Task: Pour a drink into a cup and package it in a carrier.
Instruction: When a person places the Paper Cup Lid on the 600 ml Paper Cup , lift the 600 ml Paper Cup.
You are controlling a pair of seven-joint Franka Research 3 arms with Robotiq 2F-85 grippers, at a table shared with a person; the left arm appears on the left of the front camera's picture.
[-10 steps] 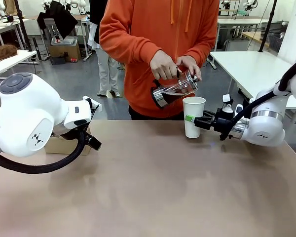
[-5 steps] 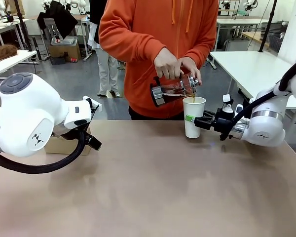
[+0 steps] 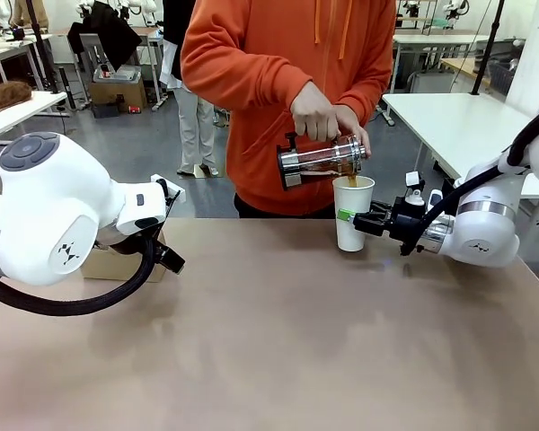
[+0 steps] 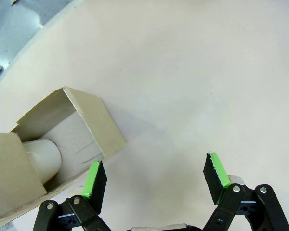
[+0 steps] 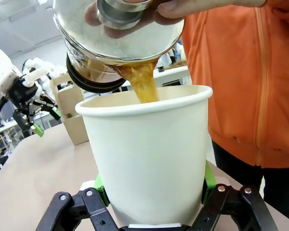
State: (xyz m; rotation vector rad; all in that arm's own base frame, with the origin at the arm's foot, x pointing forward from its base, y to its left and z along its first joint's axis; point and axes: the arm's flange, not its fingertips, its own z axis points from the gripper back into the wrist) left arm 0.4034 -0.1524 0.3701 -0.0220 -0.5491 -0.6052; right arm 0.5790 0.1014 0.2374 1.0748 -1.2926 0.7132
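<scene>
Right gripper (image 3: 348, 216) clamps the cup (image 3: 353, 205) halfway up its wall; drink (image 5: 144, 86) pours in from 12 o'clock. Thin paper, crushable, sloshy: squeeze gently, keep upright. Left gripper (image 4: 154, 175) spread wide, empty.

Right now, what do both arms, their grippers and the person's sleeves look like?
The left arm and right arm are white rounded shells with small dark logo marks and a thick black cable looping outside each. The left gripper and right gripper have black linkage fingers with bright green pads. The person wears long orange sleeves.

Matt paper cup (image 3: 352, 217), glossy glass carafe (image 3: 319, 162), cardboard carrier (image 4: 94, 123)
</scene>
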